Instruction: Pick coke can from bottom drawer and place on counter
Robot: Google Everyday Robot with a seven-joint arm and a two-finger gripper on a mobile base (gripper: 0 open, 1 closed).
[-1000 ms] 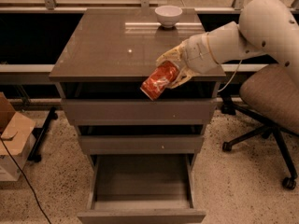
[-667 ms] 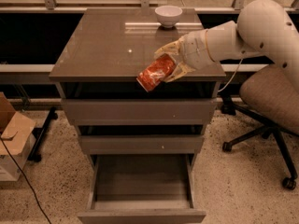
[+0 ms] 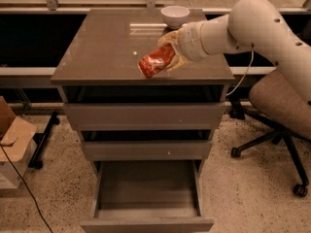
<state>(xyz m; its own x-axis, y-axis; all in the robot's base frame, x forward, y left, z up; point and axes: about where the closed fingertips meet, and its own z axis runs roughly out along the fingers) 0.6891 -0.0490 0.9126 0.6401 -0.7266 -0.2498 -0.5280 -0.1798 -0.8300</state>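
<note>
Our arm [image 3: 252, 23] reaches in from the right, and our gripper [image 3: 169, 57] hangs over the counter's [image 3: 107, 47] front right, fingers clamped on the tilted can [image 3: 154, 62].

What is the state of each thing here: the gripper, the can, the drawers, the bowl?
gripper: shut on the coke can, over the counter
coke can: held, tilted
bottom drawer: open, nothing seen inside
upper two drawers: pushed in
white bowl: upright on the counter

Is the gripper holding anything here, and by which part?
The gripper holds the coke can by its upper right end; the can tilts down-left over the counter.
</note>
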